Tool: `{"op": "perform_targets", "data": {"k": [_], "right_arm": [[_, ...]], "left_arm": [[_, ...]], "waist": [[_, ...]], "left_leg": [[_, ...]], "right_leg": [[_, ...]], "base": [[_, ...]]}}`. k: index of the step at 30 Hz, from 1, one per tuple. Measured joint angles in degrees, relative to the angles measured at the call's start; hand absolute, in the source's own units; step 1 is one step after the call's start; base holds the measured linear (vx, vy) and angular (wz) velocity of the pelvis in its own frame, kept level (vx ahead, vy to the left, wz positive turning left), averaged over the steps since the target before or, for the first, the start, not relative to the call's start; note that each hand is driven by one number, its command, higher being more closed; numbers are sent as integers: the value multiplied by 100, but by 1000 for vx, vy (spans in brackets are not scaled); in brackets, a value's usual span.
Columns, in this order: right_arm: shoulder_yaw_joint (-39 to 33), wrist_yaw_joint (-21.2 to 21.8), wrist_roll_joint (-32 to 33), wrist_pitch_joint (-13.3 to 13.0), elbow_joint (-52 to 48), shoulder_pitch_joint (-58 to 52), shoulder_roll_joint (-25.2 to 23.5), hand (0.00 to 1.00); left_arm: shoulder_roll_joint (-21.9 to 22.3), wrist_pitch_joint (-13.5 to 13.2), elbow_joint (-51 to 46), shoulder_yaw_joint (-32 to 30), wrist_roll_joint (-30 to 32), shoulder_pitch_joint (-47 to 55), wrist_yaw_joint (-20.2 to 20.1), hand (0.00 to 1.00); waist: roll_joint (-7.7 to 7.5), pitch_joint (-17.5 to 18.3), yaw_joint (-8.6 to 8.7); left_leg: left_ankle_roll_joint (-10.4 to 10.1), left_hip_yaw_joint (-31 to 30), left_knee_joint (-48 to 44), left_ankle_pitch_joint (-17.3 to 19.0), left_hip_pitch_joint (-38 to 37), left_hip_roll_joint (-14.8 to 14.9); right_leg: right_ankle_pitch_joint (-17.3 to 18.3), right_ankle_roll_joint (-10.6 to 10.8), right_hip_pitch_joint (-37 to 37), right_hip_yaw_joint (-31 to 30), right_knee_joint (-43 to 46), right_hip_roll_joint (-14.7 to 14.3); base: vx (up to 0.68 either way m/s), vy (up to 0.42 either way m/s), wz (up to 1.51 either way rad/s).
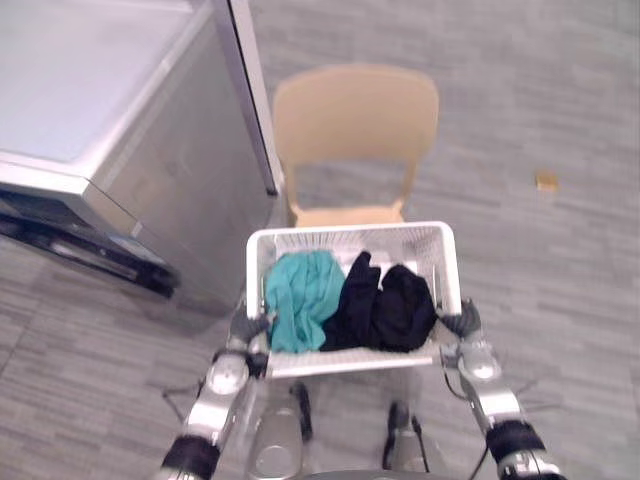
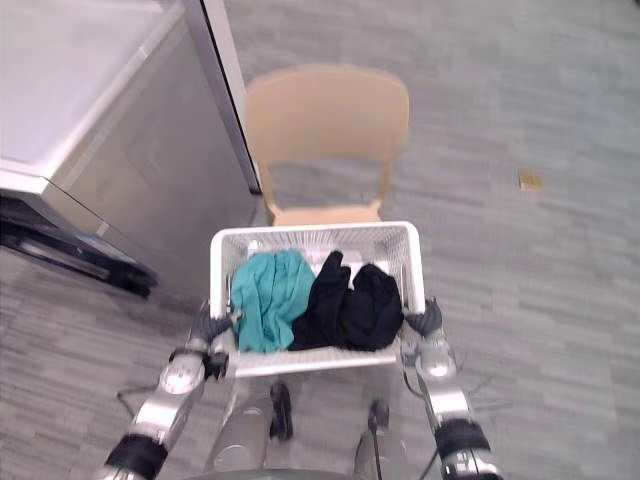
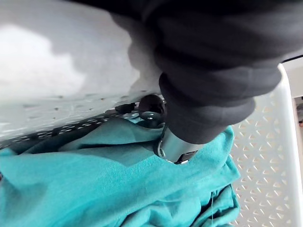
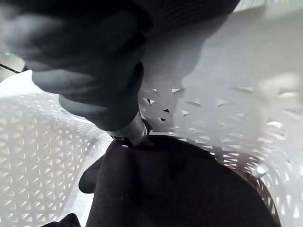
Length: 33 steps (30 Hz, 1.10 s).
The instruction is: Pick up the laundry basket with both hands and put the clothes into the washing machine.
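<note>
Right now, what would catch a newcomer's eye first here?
The white laundry basket, gripped at its sides by the left hand and right hand, holding a teal garment beside a black garment. Beyond it stands a beige chair; the washing machine is far left.

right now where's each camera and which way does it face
Left eye view: on the head, looking down at the basket, chair and washing machine; left hand and right hand grip the basket's sides.
Right eye view: beside it, same scene and hands.
Left wrist view: left wrist, facing teal cloth past the left hand.
Right wrist view: right wrist, facing black clothes past the right hand.
All four share the basket.
</note>
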State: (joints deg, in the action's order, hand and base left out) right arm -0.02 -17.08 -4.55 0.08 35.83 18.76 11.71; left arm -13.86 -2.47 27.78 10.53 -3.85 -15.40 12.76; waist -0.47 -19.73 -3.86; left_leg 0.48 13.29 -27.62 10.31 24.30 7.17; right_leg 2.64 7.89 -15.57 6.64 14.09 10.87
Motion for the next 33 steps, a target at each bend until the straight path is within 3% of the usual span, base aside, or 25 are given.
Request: {"op": "perform_targets", "data": {"k": [2,6,7,11,19,26,28,30,33], "right_arm": [[-14,-141,68,35,341,635,2,100],[-33,-307,368,36,1376,2062,-29,100],[-132,-351,426,35,1511,2334,-71,0],[-247,-405,776,-146,1544,3022,-187,0],[-237,-400,1305,-369,1392,3290,-288,0],[-238,-401,1620,-572,406,2922,-342,0],[-243,-403,1695,-650,-115,2600,-450,0],[-243,-408,1695,-663,-516,2293,-501,0],[-215,-391,1624,-841,-1333,1531,-711,0]], "left_arm": [[-121,2,435,-42,-6,-713,144,100],[-237,0,1545,-263,-10,-2178,372,100],[-240,-2,1705,-415,-9,-2467,387,0],[-297,101,2254,-975,-8,-3341,460,0],[-477,226,2245,-1394,-6,-3578,346,0],[-561,226,2158,-1502,-10,-3574,337,0],[-621,218,1718,-1519,-69,-3464,354,0],[-670,156,1236,-1538,-218,-3300,396,0],[-553,-269,463,-1613,-532,-2793,681,0]], "waist": [[-19,-299,-9],[-10,-495,-12],[-12,-537,-19],[-13,-537,-24],[-15,-537,-30],[-52,-559,-23],[-135,-636,-22],[-212,-697,-9],[-267,-768,26]], "left_leg": [[48,60,-34,-88,233,26],[130,132,-79,-226,794,96],[134,130,-148,-228,921,139],[132,122,-399,-226,1475,379],[54,79,-452,-230,1780,586],[76,112,-355,-337,1754,613],[38,121,-287,-387,1638,616],[2,145,-201,-413,1531,622],[-38,202,-63,-438,1306,627]], "right_leg": [[-121,-2,-287,-63,55,0],[-419,-52,-832,-73,-51,-21],[-468,-51,-914,-67,-89,-50],[-695,-199,-1286,-22,-263,-237],[-738,-197,-1476,132,-355,-381],[-875,-166,-1435,151,-527,-388],[-876,-164,-1376,151,-522,-389],[-869,-173,-1335,154,-515,-397],[-818,-216,-1230,146,-476,-402]], "base": [[-176,28,-17],[-145,17,-15],[-99,-7,-7],[-63,-33,-15],[-42,-64,-6],[18,-42,-2],[52,-63,-1],[48,-80,-5],[61,-84,-7]]}}
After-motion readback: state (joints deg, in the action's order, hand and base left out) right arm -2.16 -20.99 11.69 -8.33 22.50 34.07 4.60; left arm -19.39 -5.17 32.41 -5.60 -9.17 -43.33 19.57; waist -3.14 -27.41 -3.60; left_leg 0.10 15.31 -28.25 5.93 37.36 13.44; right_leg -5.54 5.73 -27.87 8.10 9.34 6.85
